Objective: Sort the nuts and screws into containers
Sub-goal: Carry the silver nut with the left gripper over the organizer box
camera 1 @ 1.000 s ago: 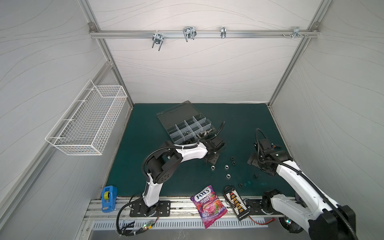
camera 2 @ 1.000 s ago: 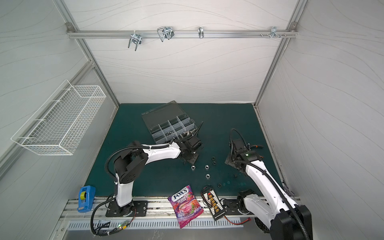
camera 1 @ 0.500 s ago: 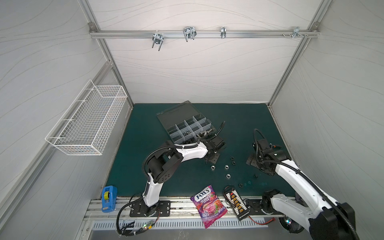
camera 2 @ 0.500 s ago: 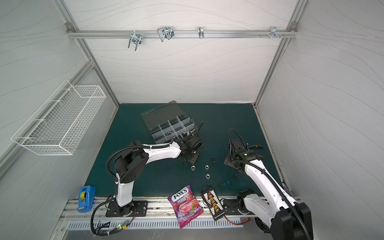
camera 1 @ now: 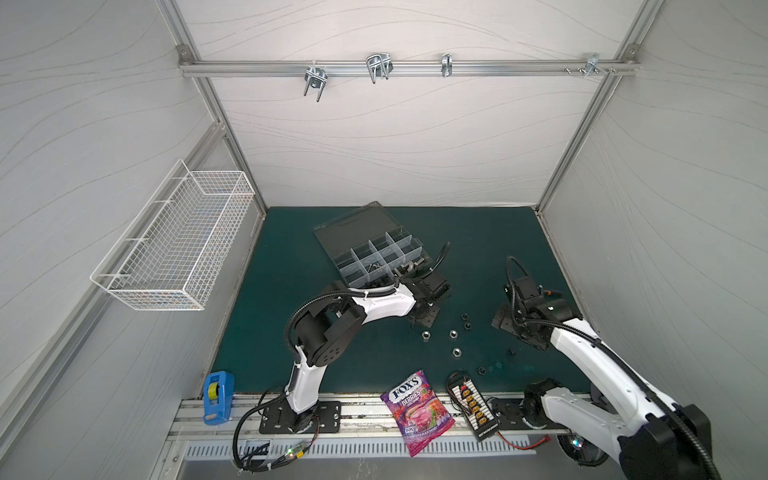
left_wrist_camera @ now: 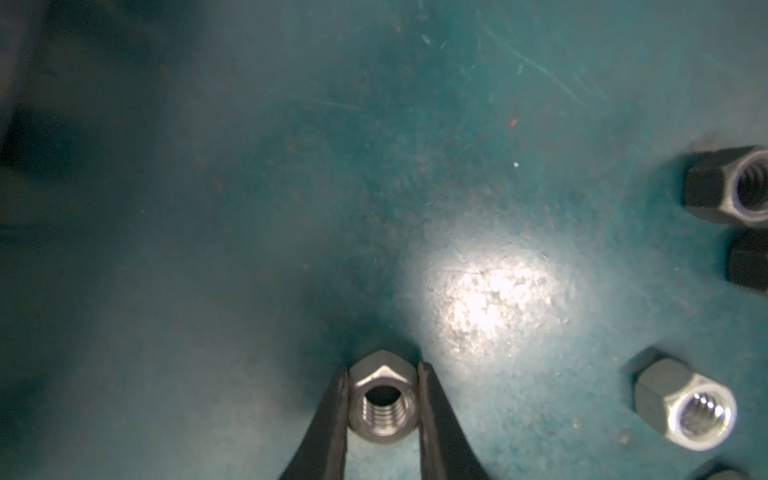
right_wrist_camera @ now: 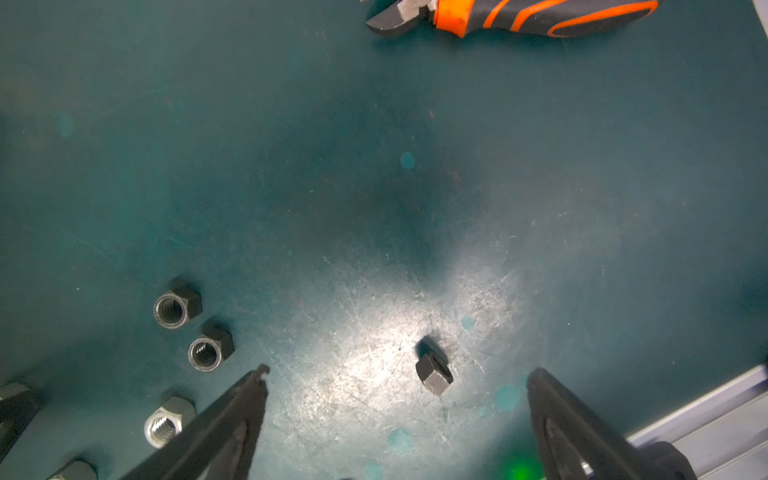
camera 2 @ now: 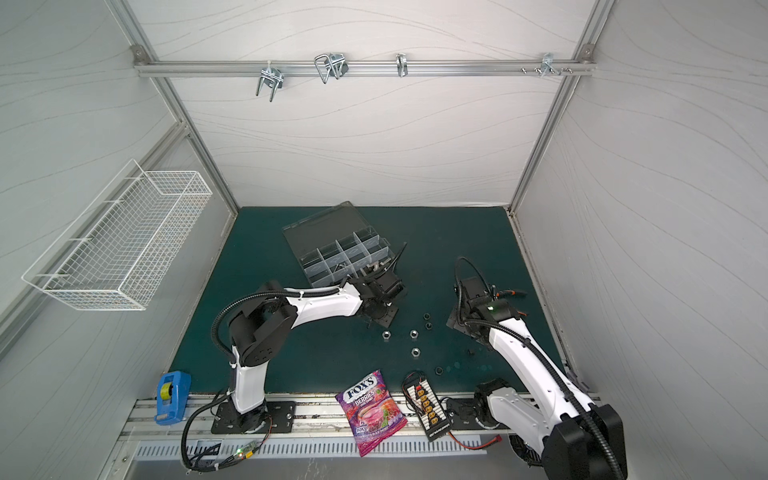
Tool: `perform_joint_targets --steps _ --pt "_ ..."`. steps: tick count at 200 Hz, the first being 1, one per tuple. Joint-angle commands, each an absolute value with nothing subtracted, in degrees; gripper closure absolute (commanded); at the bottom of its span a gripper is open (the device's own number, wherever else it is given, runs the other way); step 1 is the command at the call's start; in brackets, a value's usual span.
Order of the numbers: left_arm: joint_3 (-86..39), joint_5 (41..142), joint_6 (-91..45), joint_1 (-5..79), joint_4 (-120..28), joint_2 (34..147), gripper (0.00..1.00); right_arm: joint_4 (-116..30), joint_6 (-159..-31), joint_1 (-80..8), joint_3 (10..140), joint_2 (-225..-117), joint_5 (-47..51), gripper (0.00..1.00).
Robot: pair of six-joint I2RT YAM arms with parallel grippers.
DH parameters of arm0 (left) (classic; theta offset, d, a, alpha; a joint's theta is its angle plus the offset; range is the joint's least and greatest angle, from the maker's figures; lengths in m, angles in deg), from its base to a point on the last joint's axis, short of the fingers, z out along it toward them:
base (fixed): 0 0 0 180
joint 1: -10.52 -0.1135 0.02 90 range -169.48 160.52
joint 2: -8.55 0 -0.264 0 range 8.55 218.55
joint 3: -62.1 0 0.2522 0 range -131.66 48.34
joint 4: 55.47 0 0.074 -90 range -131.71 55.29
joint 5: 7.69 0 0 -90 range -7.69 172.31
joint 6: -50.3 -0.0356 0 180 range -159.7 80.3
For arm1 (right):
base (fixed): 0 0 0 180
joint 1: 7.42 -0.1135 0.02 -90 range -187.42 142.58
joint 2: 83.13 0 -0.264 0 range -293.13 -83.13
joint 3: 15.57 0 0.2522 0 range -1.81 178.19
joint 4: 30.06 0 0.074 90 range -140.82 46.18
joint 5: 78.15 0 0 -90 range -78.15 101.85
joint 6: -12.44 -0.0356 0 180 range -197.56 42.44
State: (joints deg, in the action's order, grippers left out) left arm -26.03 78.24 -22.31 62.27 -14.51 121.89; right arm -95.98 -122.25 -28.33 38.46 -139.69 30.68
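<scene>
My left gripper [left_wrist_camera: 383,368] has just closed in, pinching a silver nut [left_wrist_camera: 382,405]; I judge it ready to lift. My right gripper [right_wrist_camera: 398,371] hangs spread wide over a black nut [right_wrist_camera: 434,374].

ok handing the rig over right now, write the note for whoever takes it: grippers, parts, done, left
Left gripper: shut on a silver nut, low over the mat.
Right gripper: open, straddling a small black nut, not touching it.
Box: lid open, mid-mat on the far side; a few parts inside, too small to identify.
Done: only those boxed parts.
Left: box both nuts, then the loose nuts between the arms, silver and black.
</scene>
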Motion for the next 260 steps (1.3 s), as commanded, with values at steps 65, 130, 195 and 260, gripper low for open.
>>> perform_joint_targets --steps 65,130,195,260 --pt "-27.6 77.2 -22.3 62.3 -10.6 118.8 0.94 -98.1 -123.4 -28.8 40.6 -139.3 32.1 0.01" --pt "-27.5 77.1 -21.8 57.9 -10.3 113.1 0.97 -98.1 -123.2 -29.0 40.9 -139.1 32.2 0.01" --pt "-25.8 75.5 -21.5 46.9 -9.7 107.1 0.97 -97.9 -123.1 -29.4 41.1 -139.5 32.2 0.01" --pt "-26.6 73.0 -22.6 34.7 -6.8 105.7 0.97 -97.5 -122.7 -30.1 41.6 -140.7 32.1 0.01"
